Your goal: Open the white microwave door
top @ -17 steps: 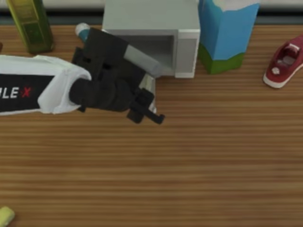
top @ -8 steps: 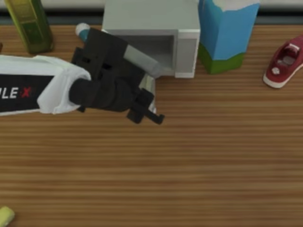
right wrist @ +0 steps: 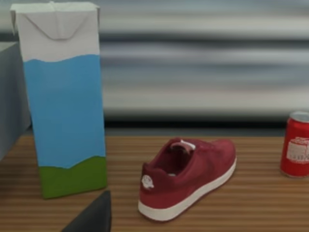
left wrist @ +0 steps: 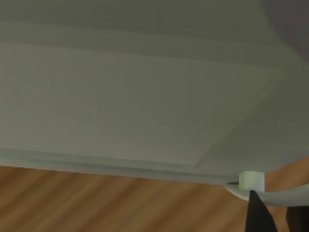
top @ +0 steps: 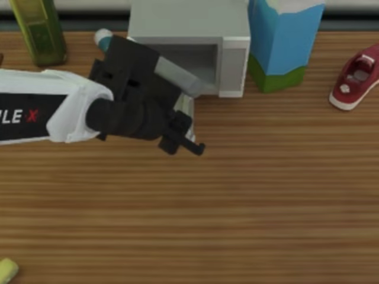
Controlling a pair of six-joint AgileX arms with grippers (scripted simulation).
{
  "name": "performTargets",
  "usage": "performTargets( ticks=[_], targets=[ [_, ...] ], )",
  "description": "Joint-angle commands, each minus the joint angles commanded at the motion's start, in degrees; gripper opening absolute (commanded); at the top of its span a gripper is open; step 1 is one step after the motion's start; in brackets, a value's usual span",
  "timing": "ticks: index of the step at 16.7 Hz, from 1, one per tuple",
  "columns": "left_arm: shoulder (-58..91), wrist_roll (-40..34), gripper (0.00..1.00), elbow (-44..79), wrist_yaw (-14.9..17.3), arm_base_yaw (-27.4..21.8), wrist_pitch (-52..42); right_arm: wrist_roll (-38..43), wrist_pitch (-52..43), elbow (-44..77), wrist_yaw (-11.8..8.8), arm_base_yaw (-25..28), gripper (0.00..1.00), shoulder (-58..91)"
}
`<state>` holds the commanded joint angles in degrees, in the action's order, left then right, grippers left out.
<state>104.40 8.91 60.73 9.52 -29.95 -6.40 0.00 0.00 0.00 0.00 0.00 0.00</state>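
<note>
From above, the white microwave door stands swung out at the back of the table, the left gripper at its free edge — grip state cannot be told. Left wrist view: door panel fills the frame. Right wrist view: carton, shoe — right gripper finger at the bottom edge. Opening looks underway; next, continue the outward arc.

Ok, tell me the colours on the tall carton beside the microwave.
The carton is white on top, blue in the middle, green at the base; the right wrist view shows it best.
</note>
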Motion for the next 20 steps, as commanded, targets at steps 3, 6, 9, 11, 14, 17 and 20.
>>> performTargets(
  ticks=[3,6,9,11,14,17,20],
  targets=[
    [0.05,-0.34,0.00,-0.07,0.48,-0.46,-0.04,0.00,0.00,0.00,0.00,0.00,1.00,0.00],
    [-0.26,0.96,0.00,-0.44,1.21,0.22,-0.23,0.00,0.00,0.00,0.00,0.00,1.00,0.00],
    [-0.75,2.69,0.00,-0.84,2.24,1.16,-0.38,0.00,0.00,0.00,0.00,0.00,1.00,0.00],
    [-0.78,2.88,0.00,-0.91,2.35,1.25,-0.43,0.00,0.00,0.00,0.00,0.00,1.00,0.00],
    [-0.78,2.88,0.00,-0.91,2.35,1.25,-0.43,0.00,0.00,0.00,0.00,0.00,1.00,0.00],
    [-0.78,2.88,0.00,-0.91,2.35,1.25,-0.43,0.00,0.00,0.00,0.00,0.00,1.00,0.00],
    [-0.78,2.88,0.00,-0.91,2.35,1.25,-0.43,0.00,0.00,0.00,0.00,0.00,1.00,0.00]
  ],
)
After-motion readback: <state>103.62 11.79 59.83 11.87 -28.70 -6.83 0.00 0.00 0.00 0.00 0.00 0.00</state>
